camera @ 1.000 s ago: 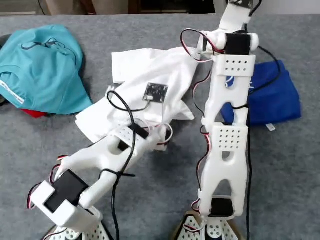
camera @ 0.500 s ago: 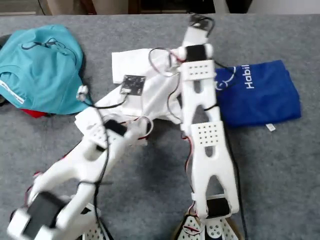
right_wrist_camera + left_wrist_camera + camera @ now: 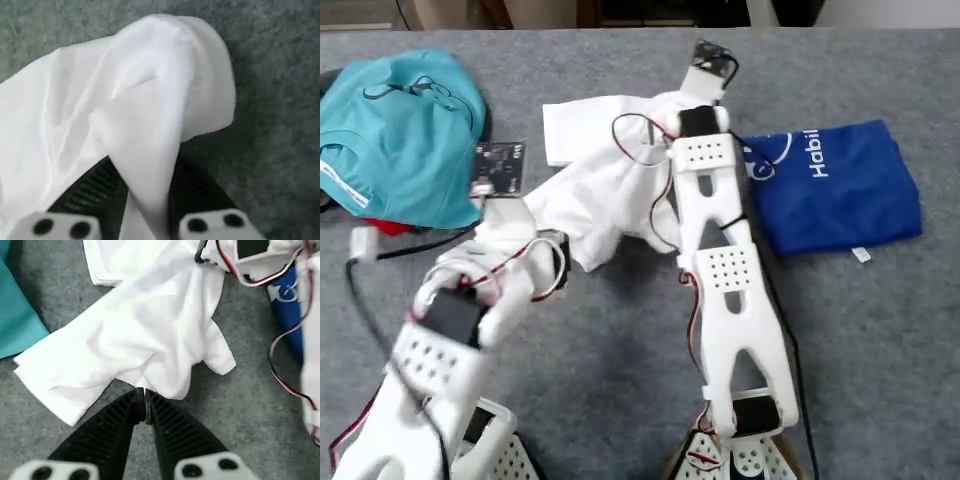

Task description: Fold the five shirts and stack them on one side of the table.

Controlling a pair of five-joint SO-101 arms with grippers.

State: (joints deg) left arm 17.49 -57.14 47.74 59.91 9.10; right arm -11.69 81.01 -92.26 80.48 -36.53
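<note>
A crumpled white shirt (image 3: pixel 610 170) lies stretched across the table's middle, between my two arms. In the left wrist view my left gripper (image 3: pixel 145 402) is shut on the near hem of the white shirt (image 3: pixel 150 330). Seen from above, that gripper (image 3: pixel 532 215) sits at the shirt's left end. At the shirt's far right corner, my right gripper (image 3: pixel 688 100) has a bunched fold of the white cloth (image 3: pixel 150 115) between its black fingers (image 3: pixel 197 192), and my right gripper (image 3: pixel 147 200) is closing on it.
A teal shirt (image 3: pixel 405 130) lies heaped at the far left over a red one (image 3: pixel 385 226). To the right of the right arm rests a folded blue shirt (image 3: pixel 835 185). Grey carpet-like table (image 3: pixel 620 340) lies bare in front between the arm bases.
The left arm swung left and dragged the shirt's near edge with it. The right arm shifted left and down to a fold of the white shirt, uncovering the blue shirt.
</note>
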